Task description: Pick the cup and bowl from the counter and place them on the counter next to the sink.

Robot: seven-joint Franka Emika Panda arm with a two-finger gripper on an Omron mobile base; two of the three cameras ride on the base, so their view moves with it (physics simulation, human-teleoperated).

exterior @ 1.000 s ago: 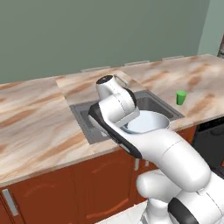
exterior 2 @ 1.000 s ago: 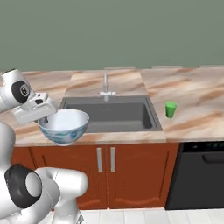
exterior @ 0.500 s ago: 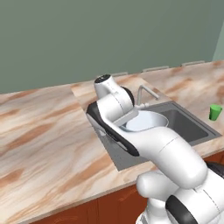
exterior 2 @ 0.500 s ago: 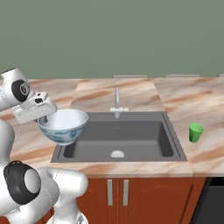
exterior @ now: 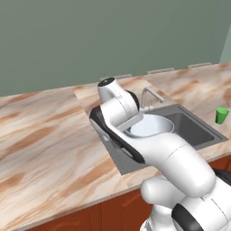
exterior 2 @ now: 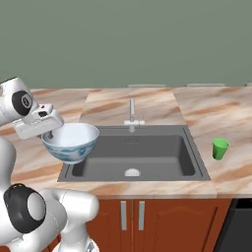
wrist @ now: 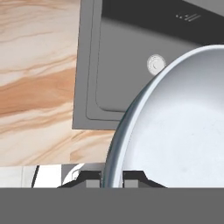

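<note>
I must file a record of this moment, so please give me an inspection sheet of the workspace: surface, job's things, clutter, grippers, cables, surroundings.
Surface: marbled counter around a grey sink with a faucet behind the basin.
Job's things: bowl held in the air, upright, over the sink's left edge; cup upright on the counter right of the sink.
Clutter: nothing seen.
Grippers: gripper shut on the bowl, one finger on each side of the rim, as the hand view shows.
Cables: nothing seen.
Surroundings: plain green wall behind the counter; reddish-brown cabinets below.
</note>
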